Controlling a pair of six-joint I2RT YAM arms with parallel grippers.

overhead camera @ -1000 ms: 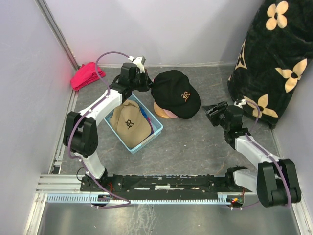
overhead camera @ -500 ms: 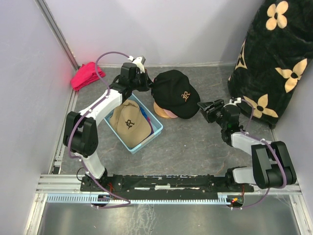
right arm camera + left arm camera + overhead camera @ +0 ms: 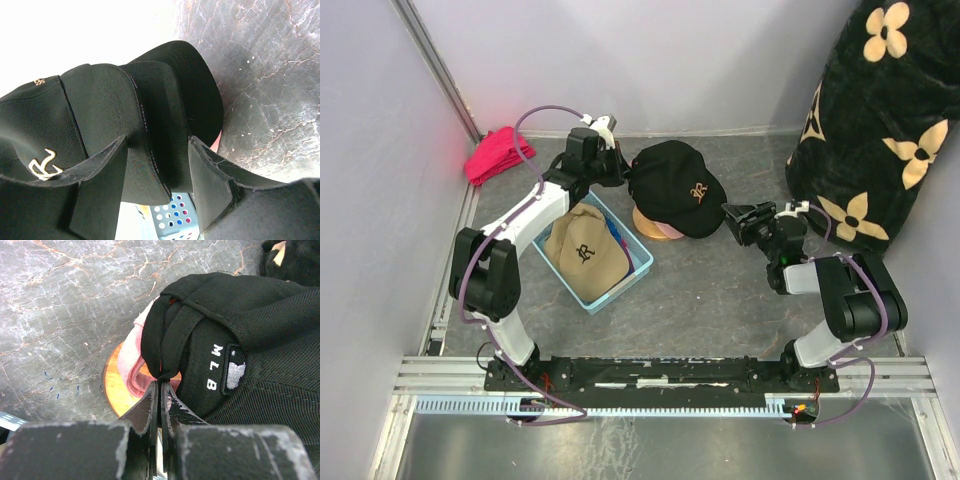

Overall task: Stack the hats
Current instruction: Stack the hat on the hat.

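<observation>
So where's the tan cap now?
Top view, left of centre: the tan cap lies in the light-blue bin, below-left of the black cap.

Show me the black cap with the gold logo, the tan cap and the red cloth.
black cap [image 3: 672, 182]: top view, on its crown beside the logo.
tan cap [image 3: 584, 262]: top view, on its crown below the logo.
red cloth [image 3: 497, 154]: top view, on its middle.
</observation>
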